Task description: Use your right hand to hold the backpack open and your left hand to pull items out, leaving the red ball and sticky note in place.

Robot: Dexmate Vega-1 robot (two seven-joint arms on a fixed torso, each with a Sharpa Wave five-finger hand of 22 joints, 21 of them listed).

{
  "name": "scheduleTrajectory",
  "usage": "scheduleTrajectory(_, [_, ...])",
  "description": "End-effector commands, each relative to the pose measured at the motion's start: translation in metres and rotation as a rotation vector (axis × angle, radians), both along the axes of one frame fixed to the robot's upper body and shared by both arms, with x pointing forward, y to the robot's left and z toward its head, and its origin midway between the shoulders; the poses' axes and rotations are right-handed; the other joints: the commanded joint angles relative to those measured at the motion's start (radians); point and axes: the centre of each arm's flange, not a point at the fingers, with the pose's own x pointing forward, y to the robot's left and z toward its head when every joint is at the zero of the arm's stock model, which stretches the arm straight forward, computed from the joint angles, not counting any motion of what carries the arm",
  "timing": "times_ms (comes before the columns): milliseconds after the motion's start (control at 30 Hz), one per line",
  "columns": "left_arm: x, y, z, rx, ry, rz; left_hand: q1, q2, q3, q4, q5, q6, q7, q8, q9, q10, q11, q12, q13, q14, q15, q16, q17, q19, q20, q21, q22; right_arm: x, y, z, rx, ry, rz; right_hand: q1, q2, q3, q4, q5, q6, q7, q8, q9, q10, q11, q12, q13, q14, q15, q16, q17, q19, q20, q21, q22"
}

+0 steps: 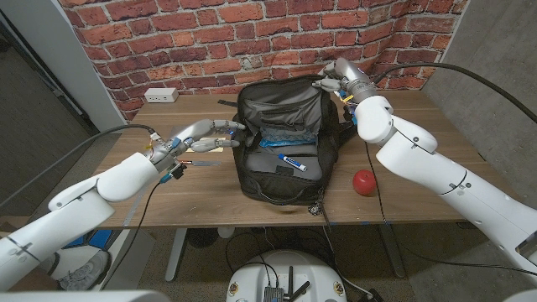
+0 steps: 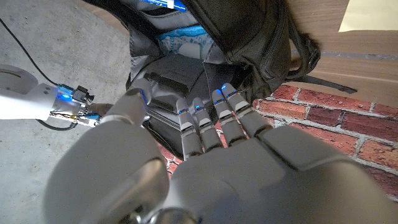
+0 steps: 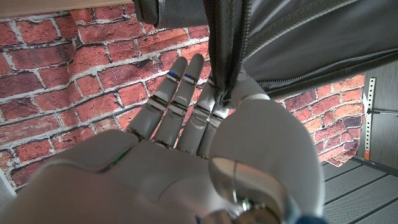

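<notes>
The black backpack (image 1: 281, 186) stands open in the middle of the table. My right hand (image 1: 337, 80) holds its flap up at the far right corner, the zipper edge (image 3: 220, 68) pinched between thumb and fingers (image 3: 180, 93). My left hand (image 1: 205, 134) hovers at the bag's left rim, fingers (image 2: 205, 121) stretched out and apart, holding nothing. Inside lie a blue marker (image 1: 292, 162), a blue-and-white packet (image 1: 281, 134) and a dark flat item (image 2: 177, 74). The red ball (image 1: 363, 181) sits on the table right of the bag. A pale yellow sheet (image 2: 367, 15) lies on the wood left of the bag.
A thin pen-like item (image 1: 201, 163) lies on the table just below my left hand. A white power strip (image 1: 159, 95) sits at the back left by the brick wall (image 1: 210, 33).
</notes>
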Motion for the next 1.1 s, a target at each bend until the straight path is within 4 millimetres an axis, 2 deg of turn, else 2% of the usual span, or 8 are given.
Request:
scheduleTrajectory(33, [0.001, -0.025, 0.018, 0.148, -0.041, -0.036, 0.02, 0.002, -0.006, 0.001, 0.001, 0.001, 0.005, -0.005, 0.002, 0.009, -0.005, -0.005, 0.002, 0.008, -0.145, 0.001, 0.001, 0.009, -0.102, -0.002, 0.003, 0.005, -0.002, 0.006, 0.011, -0.023, 0.009, 0.017, 0.024, -0.001, 0.004, 0.006, 0.015, -0.003, -0.001, 0.002, 0.006, 0.005, -0.003, 0.002, 0.008, -0.123, 0.0, 0.005, 0.008, -0.124, 0.008, 0.005])
scheduleTrajectory(467, [0.006, -0.047, 0.03, 0.255, -0.058, -0.069, 0.05, -0.001, -0.018, 0.005, 0.002, -0.013, 0.002, -0.015, 0.002, -0.009, -0.004, -0.016, 0.002, -0.01, -0.138, -0.007, 0.001, 0.005, -0.116, -0.003, 0.003, 0.009, -0.003, 0.009, 0.026, -0.033, 0.02, 0.017, 0.023, -0.004, 0.005, 0.006, 0.018, -0.004, -0.005, 0.003, 0.006, 0.006, -0.004, 0.005, 0.01, -0.122, -0.004, 0.007, 0.009, -0.124, 0.011, 0.005])
scheduleTrajectory(667, [0.01, -0.057, 0.036, 0.328, -0.063, -0.081, 0.08, 0.002, -0.032, 0.007, 0.003, -0.034, -0.002, -0.023, 0.003, -0.042, -0.004, -0.024, 0.002, -0.041, -0.135, -0.012, 0.002, -0.008, -0.126, -0.007, 0.003, 0.009, -0.002, 0.013, 0.025, -0.034, 0.029, 0.018, 0.024, -0.005, 0.006, 0.007, 0.019, -0.002, -0.008, 0.003, 0.007, 0.006, -0.005, 0.005, 0.011, -0.121, -0.007, 0.007, 0.009, -0.124, 0.013, 0.005])
scheduleTrajectory(1100, [0.014, -0.079, 0.052, 0.471, -0.116, -0.089, 0.121, -0.005, -0.057, 0.007, 0.002, -0.052, -0.016, -0.025, 0.004, -0.062, -0.009, -0.022, 0.002, -0.058, -0.137, -0.009, 0.001, -0.013, -0.127, -0.006, 0.002, 0.008, -0.002, 0.016, 0.027, -0.041, 0.033, 0.02, 0.024, -0.007, 0.006, 0.008, 0.017, -0.003, -0.014, 0.004, 0.005, 0.008, -0.008, 0.006, 0.013, -0.122, -0.01, 0.009, 0.008, -0.124, 0.016, 0.005])
